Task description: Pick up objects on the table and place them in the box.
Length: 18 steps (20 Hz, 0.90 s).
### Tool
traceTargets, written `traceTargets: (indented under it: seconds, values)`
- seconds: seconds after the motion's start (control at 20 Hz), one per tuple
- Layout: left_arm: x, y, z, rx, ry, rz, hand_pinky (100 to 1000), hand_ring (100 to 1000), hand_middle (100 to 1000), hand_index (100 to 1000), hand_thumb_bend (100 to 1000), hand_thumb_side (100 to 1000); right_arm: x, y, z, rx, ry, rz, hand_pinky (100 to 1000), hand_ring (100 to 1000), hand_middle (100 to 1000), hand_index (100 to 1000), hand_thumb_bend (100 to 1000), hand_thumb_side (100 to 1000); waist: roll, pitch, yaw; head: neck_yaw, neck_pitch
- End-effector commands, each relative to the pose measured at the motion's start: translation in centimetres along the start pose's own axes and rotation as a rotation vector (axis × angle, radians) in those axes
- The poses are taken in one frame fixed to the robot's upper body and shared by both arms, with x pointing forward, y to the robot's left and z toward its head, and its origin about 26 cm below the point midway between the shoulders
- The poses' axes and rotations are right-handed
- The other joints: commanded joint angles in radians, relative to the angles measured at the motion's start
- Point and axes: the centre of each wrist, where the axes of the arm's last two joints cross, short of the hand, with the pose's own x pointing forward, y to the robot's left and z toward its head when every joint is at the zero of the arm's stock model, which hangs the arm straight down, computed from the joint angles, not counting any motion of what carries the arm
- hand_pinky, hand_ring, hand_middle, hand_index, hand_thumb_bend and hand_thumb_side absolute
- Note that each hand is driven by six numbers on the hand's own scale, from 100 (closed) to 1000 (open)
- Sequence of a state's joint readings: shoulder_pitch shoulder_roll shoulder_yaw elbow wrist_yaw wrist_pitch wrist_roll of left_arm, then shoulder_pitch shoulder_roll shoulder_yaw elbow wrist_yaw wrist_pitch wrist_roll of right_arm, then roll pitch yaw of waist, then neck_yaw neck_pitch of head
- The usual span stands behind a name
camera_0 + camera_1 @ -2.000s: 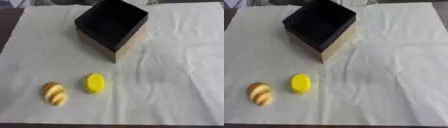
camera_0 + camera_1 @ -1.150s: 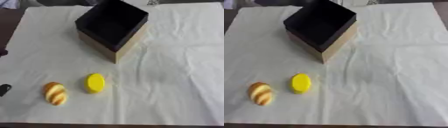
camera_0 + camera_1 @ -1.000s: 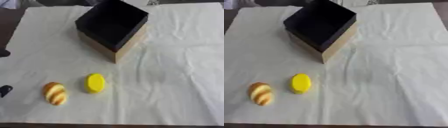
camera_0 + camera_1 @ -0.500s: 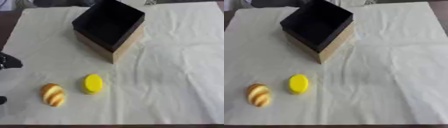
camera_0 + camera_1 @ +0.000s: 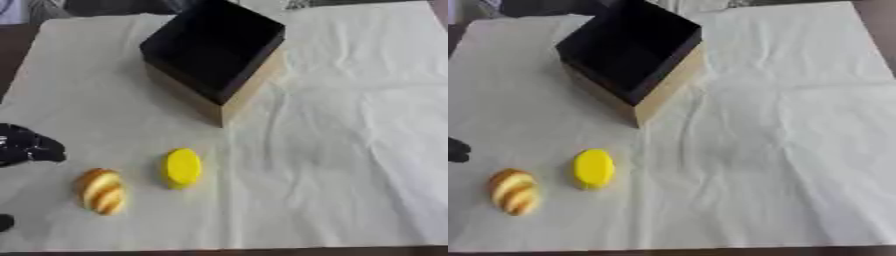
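A tan box (image 5: 251, 87) with a dark open inside stands at the back of the white cloth, turned corner-on. In front of it lie a yellow oval object (image 5: 183, 167) and, further left, a brown-and-yellow striped bread-like object (image 5: 102, 191). My left hand (image 5: 26, 145) shows as a dark shape at the left edge, above and left of the striped object, apart from it. How its fingers stand is hidden. The right hand is out of sight.
The white cloth (image 5: 350, 150) covers the table, creased on the right. A dark table edge runs along the bottom and left. Dark shapes sit beyond the cloth's far edge.
My left hand has come further in from the left edge toward the striped object. The camera has shifted a little; box and both objects lie where they were.
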State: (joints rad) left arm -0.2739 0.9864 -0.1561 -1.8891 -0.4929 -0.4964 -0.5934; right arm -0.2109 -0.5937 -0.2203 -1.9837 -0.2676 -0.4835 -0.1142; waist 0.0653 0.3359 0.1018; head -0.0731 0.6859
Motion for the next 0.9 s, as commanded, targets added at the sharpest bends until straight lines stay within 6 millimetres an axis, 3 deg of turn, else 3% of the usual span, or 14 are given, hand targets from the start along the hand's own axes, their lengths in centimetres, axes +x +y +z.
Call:
traceTargets:
  seconds: [0.05,0.55,0.9]
  values:
    - [-0.5,0.6,-0.2,-0.043,0.008,-0.027,892,886,882,946,633,100,0.5,-0.1,-0.7,0.011,-0.024,-0.003,925,875,605,808,100,536,-0.001,-0.02,-0.002,0.005,-0.003]
    - [-1.2,-1.1,-3.6,-0.085,-0.034,0.014,880,866,853,938,572,100,0.5,0.1,-0.7,0.014,-0.019,-0.016,927,876,603,808,100,553,-0.001,-0.013,-0.015,0.015,-0.003]
    - [-1.2,-1.6,-5.2,-0.134,-0.048,-0.012,868,862,844,931,595,100,0.4,0.3,-0.7,0.015,-0.016,-0.024,928,877,602,808,100,563,0.001,-0.011,-0.02,0.022,-0.003]
